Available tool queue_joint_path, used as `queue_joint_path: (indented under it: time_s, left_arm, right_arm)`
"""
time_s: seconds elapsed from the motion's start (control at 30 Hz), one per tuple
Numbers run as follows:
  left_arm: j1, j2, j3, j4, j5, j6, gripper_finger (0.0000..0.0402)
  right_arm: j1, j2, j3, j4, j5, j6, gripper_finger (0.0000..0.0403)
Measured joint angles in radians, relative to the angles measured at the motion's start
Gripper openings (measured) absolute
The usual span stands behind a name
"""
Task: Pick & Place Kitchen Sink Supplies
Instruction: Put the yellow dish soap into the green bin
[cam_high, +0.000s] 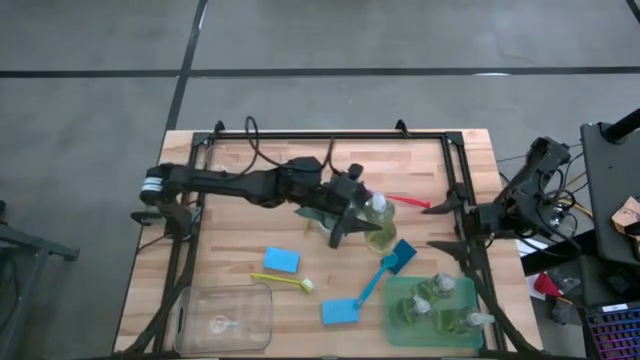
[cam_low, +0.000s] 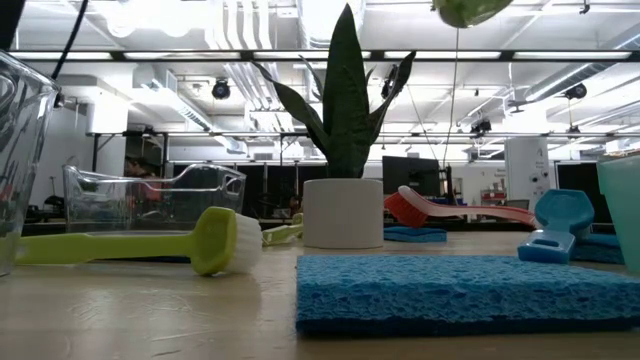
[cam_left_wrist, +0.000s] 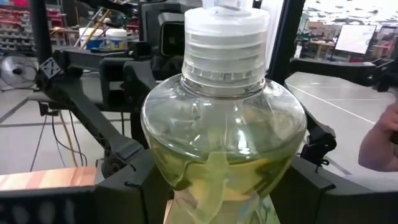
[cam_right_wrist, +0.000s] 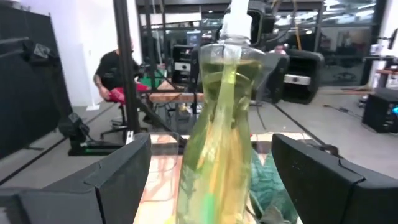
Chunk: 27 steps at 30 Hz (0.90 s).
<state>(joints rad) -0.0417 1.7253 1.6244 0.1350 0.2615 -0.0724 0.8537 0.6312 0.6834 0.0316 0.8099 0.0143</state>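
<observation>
High view: left gripper (cam_high: 352, 215) grips a pump bottle (cam_high: 378, 218) mid-table.

Bright overhead strip lights; foreground sponge (cam_low: 465, 290) soft; wrist views blurred.

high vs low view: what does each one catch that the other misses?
High only: the left end effector clamped on a pump bottle, the right end effector open near the table's right edge, and the green tray holding more bottles.

Low only: the potted plant in full, in its white pot, and the room behind.

Both: the yellow-green brush, the nearest blue sponge, the blue brush and the red brush. The low view shows only the base of the lifted bottle.
</observation>
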Motion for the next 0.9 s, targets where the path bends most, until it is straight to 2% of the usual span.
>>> queue_joint_path:
  time_s: [0.33, 0.5, 0.6, 0.9]
  left_arm:
    - [-0.002, 0.108, 0.112, -0.012, 0.020, 0.008, 0.0218]
    - [-0.005, 0.109, 0.123, -0.005, 0.070, 0.015, 0.0218]
    - [-0.007, 0.109, 0.124, -0.011, 0.071, 0.011, 0.0218]
    - [-0.006, 0.109, 0.124, -0.032, 0.067, 0.011, 0.0218]
  right_arm:
    - [-0.151, 0.066, 0.045, -0.057, -0.163, 0.117, 0.0327]
    - [-0.200, 0.105, 0.065, -0.097, -0.176, 0.158, 0.0327]
    - [-0.238, 0.132, 0.078, -0.097, -0.256, 0.173, 0.0327]
    - [-0.342, 0.248, 0.132, -0.104, -0.394, 0.195, 0.0327]
